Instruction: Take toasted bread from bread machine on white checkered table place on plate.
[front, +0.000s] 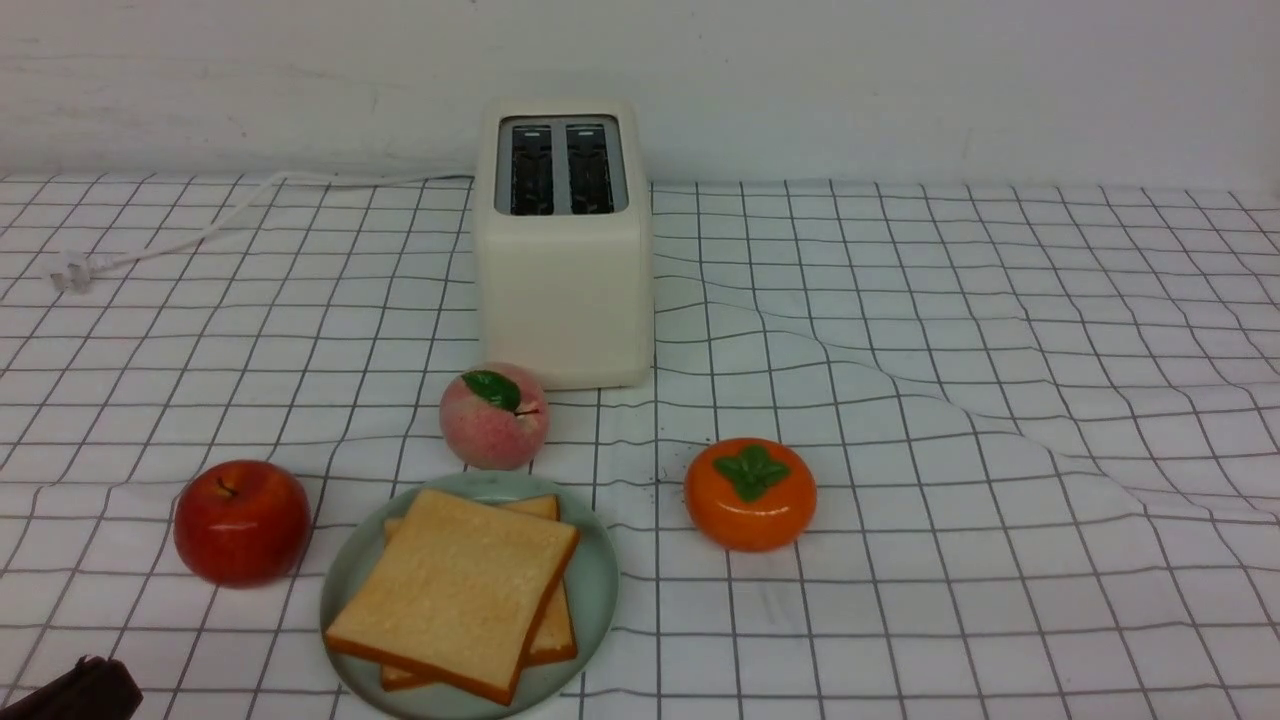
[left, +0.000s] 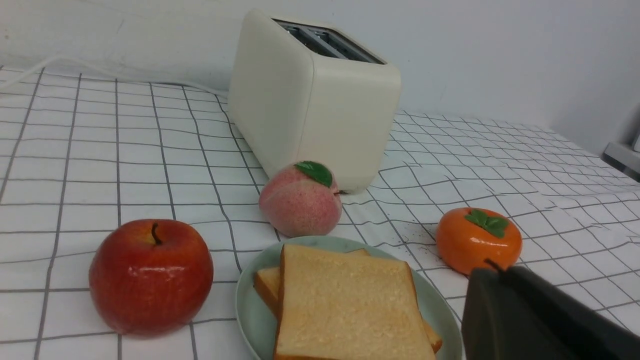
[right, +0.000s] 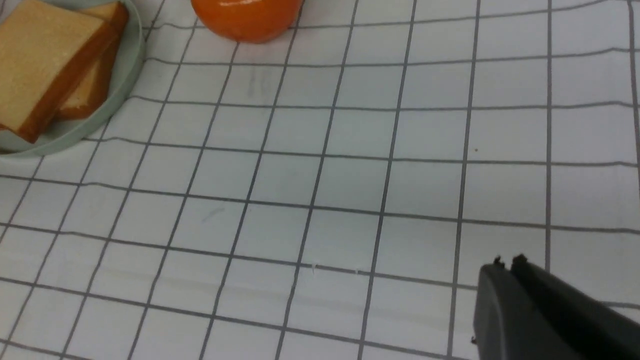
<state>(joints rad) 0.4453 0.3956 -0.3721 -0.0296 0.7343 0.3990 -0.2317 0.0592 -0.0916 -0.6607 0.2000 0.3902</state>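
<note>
A white cloth printed with a thin black square grid covers the bench (front: 1000, 600), wrinkled toward its right side. At the far side, left of the middle, stands a cream-white two-slot toaster (front: 565, 300), upright. Its white cord (front: 230, 215) runs left across the far part of the cloth to a plug (front: 75, 272). Just in front of the toaster sits a pink peach (front: 485, 425) with a green leaf. Nearer, left of the middle, lies a round pale green plate (front: 597, 600). A red apple (front: 243, 525) rests left of the plate, and an orange persimmon (front: 750, 515) sits to its right, apart from it.
</note>
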